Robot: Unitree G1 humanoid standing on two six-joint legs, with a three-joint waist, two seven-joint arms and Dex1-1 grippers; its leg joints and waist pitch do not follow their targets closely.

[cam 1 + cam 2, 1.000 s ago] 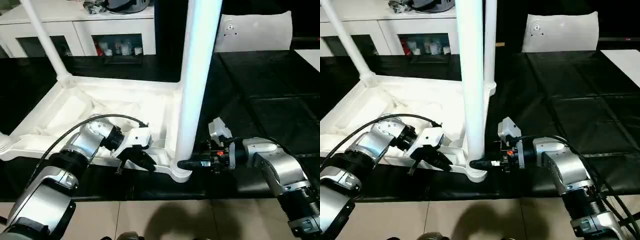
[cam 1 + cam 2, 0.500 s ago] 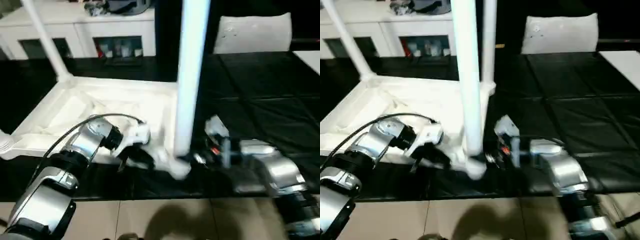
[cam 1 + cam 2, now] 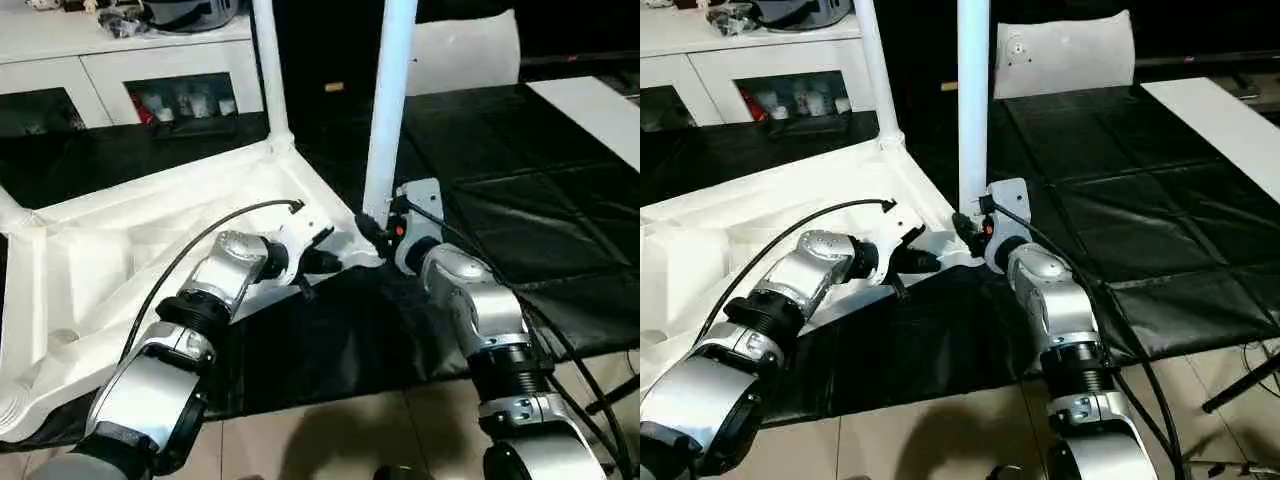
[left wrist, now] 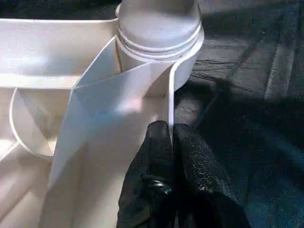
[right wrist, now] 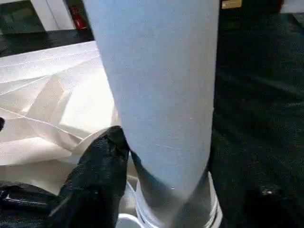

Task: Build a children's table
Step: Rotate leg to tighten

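Observation:
The children's table lies upside down on the black work table, with the ribbed underside of its white tabletop facing up. One white leg stands upright in the near corner socket. A second leg rises from the far corner. My left gripper is shut on the tabletop's thin rim, right beside that socket. My right gripper sits at the base of the near leg. One black finger presses against the leg's side. The other finger is lost in the dark behind it.
A white glass-door cabinet stands behind the black work table. A white cushion-like panel is at the back right, and a white surface at the far right. The table's front edge meets tiled floor.
The tabletop has swung round, so its near corner and leg now lie farther out from me. Both grippers went with it, still at that corner. The view has shifted too.

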